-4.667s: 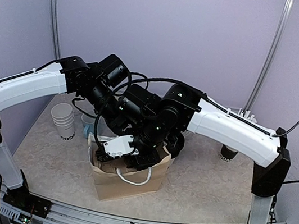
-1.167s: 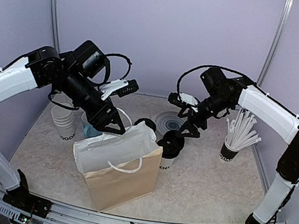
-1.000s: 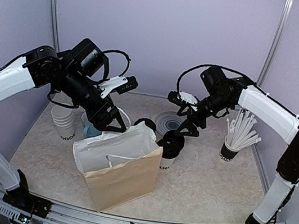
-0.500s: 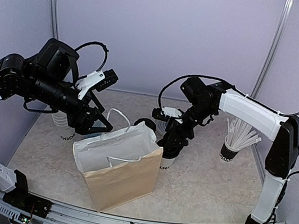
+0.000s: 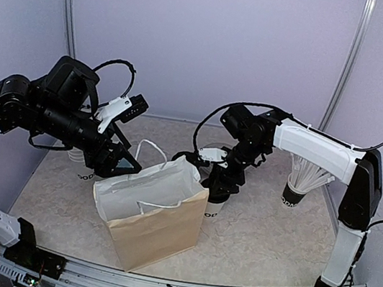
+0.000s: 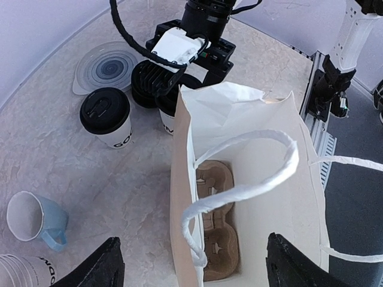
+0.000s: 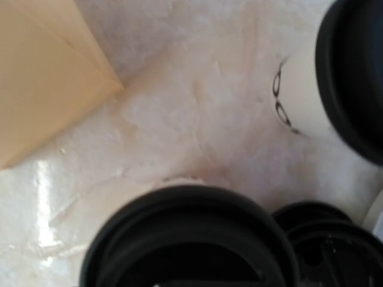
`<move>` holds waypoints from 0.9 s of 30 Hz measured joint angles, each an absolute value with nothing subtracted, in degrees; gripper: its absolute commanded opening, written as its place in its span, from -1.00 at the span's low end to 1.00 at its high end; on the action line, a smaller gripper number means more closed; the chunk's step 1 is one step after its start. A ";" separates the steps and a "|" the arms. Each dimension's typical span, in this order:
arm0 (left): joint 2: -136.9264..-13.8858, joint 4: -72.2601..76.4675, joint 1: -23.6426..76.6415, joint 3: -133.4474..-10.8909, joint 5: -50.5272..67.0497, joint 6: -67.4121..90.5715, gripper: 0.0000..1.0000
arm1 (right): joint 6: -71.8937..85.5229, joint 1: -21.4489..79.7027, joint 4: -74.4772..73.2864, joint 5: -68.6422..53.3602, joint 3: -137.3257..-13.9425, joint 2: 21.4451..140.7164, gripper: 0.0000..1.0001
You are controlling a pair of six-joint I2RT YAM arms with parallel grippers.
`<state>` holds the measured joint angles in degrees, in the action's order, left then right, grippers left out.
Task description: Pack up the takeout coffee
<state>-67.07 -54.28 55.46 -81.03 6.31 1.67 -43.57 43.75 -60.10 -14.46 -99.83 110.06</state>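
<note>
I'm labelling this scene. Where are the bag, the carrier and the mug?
bag (image 6: 269,197), left wrist view, inner wall.
carrier (image 6: 216,239), left wrist view, tray in bag's bottom.
mug (image 6: 51,218), left wrist view, blue side.

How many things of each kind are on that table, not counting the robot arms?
Lidded coffee cups: 2
Blue mug: 1
Plate: 1
Paper bag: 1
Cup carrier in bag: 1
Stack of black lids: 1
Stack of white cups: 1
Cup of straws: 1
Total: 9
</note>
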 measured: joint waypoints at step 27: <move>-67.24 -53.78 55.48 -79.99 5.54 1.69 0.58 | -42.30 46.13 -58.15 -7.79 -95.83 108.51 0.52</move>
<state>-67.24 -53.78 55.48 -79.99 5.54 1.69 -42.30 46.13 -58.15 -7.79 -95.83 108.51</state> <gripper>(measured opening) 0.791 0.750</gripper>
